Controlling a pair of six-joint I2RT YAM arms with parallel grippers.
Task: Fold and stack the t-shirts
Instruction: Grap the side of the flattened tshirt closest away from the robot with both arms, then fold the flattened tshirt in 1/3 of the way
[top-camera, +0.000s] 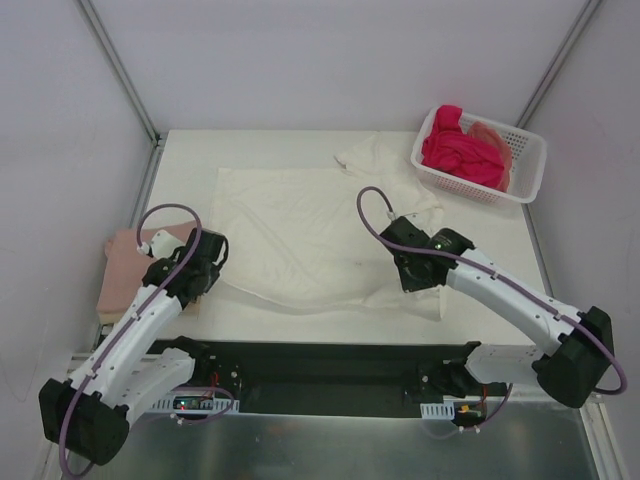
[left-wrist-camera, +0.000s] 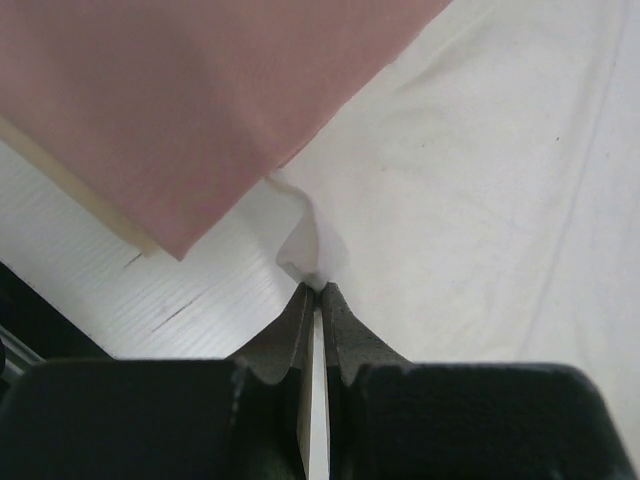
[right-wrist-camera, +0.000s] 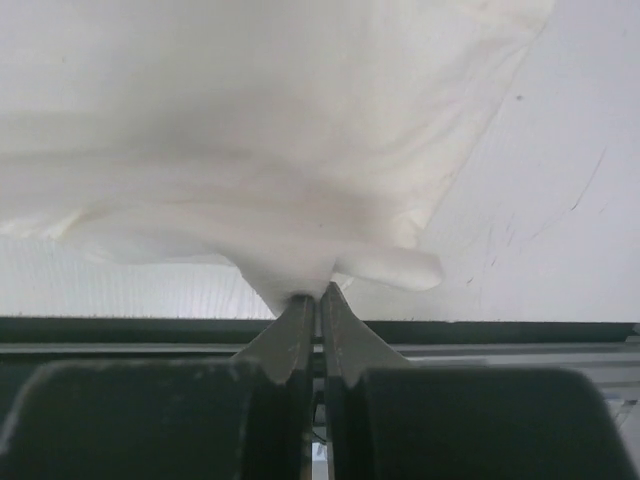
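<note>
Corners of cream shirt (top-camera: 300, 230) pinched tight by left gripper (left-wrist-camera: 318, 288) & right gripper (right-wrist-camera: 320, 292). Lift both evenly, hold cloth taut, don't snag pink shirt (top-camera: 122, 268) nearby.

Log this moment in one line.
cream t-shirt: spread out | left end effector: shut on its near corner | right end effector: shut on its near edge | pink t-shirt: folded, left

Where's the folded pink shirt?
Top view: the pink shirt lies folded at the left, beside the left gripper, which pinches the cream shirt's near corner.
</note>
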